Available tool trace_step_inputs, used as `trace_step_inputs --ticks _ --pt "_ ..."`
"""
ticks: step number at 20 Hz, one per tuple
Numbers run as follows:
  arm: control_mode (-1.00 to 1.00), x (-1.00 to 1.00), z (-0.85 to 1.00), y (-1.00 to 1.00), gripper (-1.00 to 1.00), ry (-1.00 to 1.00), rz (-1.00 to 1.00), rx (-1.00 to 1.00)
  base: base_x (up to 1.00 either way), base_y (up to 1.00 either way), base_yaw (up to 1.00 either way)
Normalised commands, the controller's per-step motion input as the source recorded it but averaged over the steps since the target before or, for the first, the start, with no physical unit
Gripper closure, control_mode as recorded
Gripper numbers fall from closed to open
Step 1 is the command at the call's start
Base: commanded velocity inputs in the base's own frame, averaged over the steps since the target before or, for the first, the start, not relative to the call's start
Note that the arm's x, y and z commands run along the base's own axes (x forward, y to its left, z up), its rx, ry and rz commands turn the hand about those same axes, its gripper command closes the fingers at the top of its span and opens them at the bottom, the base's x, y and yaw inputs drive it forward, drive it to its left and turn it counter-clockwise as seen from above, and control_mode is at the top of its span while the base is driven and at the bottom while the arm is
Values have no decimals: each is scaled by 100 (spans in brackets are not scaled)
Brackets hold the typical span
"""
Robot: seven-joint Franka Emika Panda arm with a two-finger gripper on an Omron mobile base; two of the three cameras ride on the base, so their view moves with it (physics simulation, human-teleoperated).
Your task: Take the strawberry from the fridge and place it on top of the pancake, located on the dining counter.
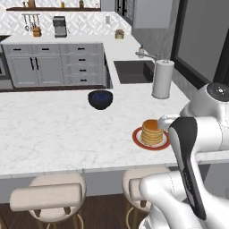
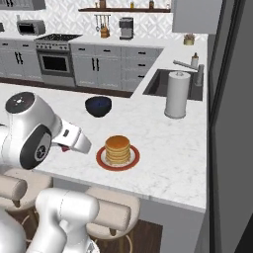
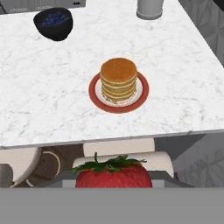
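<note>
The strawberry [image 3: 114,176], bright red with green leaves, sits at the bottom of the hand view, and my gripper [image 3: 113,183] is shut on it. A speck of red shows under the hand [image 2: 65,147] in the right base view. The pancake [image 3: 118,78] [image 1: 152,131] [image 2: 117,149] is a tan stack on a red-rimmed white plate [image 3: 94,94], standing on the dining counter [image 3: 43,87] [image 1: 53,129] [image 2: 168,148] near its front edge. The held berry hangs off the counter's near edge, over the stools, short of the pancake. The fridge is out of view.
A dark blue-black bowl [image 1: 100,99] [image 2: 98,105] [image 3: 53,22] stands further back on the counter. A white paper towel roll [image 1: 163,78] [image 2: 177,94] stands beside the sink [image 1: 132,71]. Beige stools [image 1: 49,192] [image 2: 108,212] line the counter's front.
</note>
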Motion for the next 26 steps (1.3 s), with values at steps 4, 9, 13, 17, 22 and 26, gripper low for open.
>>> trace_step_inputs --ticks 4,9,13,17,22,26 --pt "-100 100 -2 -35 100 2 0 0 0 0 0" --pt "-100 100 -43 -38 100 2 0 1 0 0 0" --pt "-100 100 -32 -26 100 4 0 0 0 0 0" --pt "-100 100 -57 0 100 0 0 0 0 0 0" --pt "-100 89 -49 0 100 14 0 0 0 0 0" --pt "-100 39 -43 -4 100 13 0 0 0 0 0"
